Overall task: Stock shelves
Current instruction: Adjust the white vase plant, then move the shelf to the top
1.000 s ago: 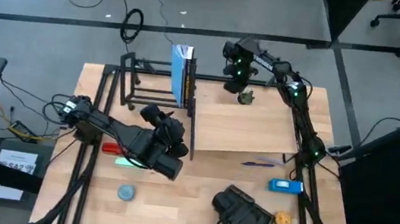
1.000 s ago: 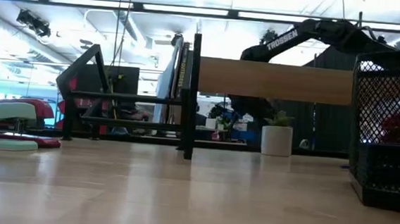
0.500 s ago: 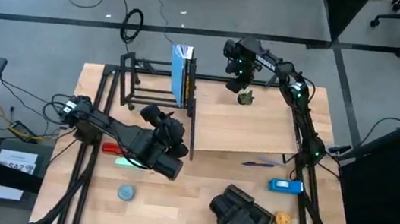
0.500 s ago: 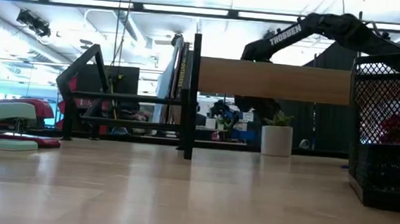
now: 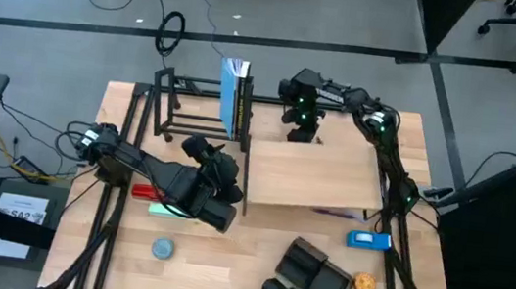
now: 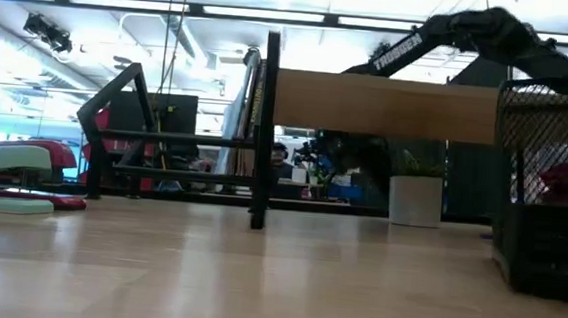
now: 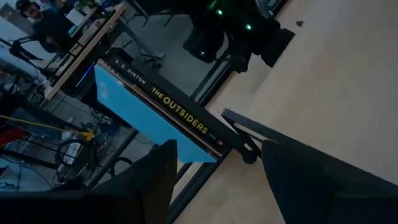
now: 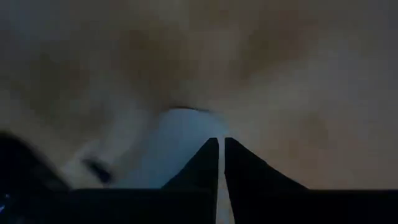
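wood surface (image 5: 222,278) carries a board shelf (image 5: 319,172) and black rack (image 5: 189,106); right pincer (image 5: 302,125) closed, left pincer (image 5: 220,214) open.

Shelf (image 5: 318,177) — pale matt wood

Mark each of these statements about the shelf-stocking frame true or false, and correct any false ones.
1. A blue book stands upright in the black rack. True.
2. The left hand is clamped on the book. False: it is open and empty, short of the book.
3. The right hand is at the far edge of the wood-board shelf. True.
4. The mint-green stapler lies on top of the wood-board shelf. False: it lies on the table, beside the left arm.
5. The black mesh organizer sits inside the black rack. False: it stands on the table, near its front edge.
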Tool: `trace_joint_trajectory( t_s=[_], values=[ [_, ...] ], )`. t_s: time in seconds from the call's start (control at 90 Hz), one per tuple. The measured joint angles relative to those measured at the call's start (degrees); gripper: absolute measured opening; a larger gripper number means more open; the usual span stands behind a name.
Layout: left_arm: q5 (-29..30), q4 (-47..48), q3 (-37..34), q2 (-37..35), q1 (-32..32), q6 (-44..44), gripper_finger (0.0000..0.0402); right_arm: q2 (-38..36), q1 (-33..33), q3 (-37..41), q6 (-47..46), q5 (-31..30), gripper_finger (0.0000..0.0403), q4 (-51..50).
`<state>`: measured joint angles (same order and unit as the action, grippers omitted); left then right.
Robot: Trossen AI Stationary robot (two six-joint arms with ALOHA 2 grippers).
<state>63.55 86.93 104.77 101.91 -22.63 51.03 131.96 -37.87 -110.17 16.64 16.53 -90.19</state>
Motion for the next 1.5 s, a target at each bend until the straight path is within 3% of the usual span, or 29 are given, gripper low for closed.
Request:
trace_joint_trajectory(
  t_s=[0.089,0.211,0.322,0.456,0.611,0.733,0.867,0.967,1.189,1.5],
  values=[
    [0.0,-0.1,0.0,0.0,0.0,0.0,0.0213,-3.5,0.5,0.0,0.8,-0.8,0.0,0.1],
    [0.0,-0.2,0.0,0.0,0.1,-0.5,0.0213,-9.5,0.0,0.0,-1.0,-7.6,0.0,2.4],
    [0.6,-0.4,0.0,0.0,0.1,-1.5,0.0214,-18.1,-0.5,0.0,-4.6,-11.8,0.0,3.4],
    [1.1,-0.3,0.0,0.0,0.1,-1.5,0.0213,-29.8,2.1,0.2,-8.1,-12.8,0.0,4.5],
    [2.2,-0.2,0.0,0.0,0.1,-1.5,0.0213,-44.2,12.5,9.2,-13.0,-10.5,0.0,10.2],
    [3.0,0.0,0.0,0.0,0.1,-2.1,0.0213,-52.7,24.6,21.5,-23.4,-13.3,0.0,17.3],
    [3.8,2.6,0.0,0.0,0.3,-3.9,0.0213,-55.8,35.6,33.7,-33.2,-13.9,0.0,25.7],
    [5.8,3.1,0.0,-0.1,0.8,-3.3,0.0213,-54.3,38.9,39.7,-36.0,-13.8,0.0,31.6],
    [6.8,3.1,0.0,-0.3,2.0,-3.9,0.0213,-49.5,34.8,41.8,-34.1,-16.3,0.0,34.1],
    [6.8,3.1,0.0,-0.3,2.0,-3.9,0.0213,-49.5,18.8,41.9,-23.9,-18.6,0.0,35.0]
  ],
)
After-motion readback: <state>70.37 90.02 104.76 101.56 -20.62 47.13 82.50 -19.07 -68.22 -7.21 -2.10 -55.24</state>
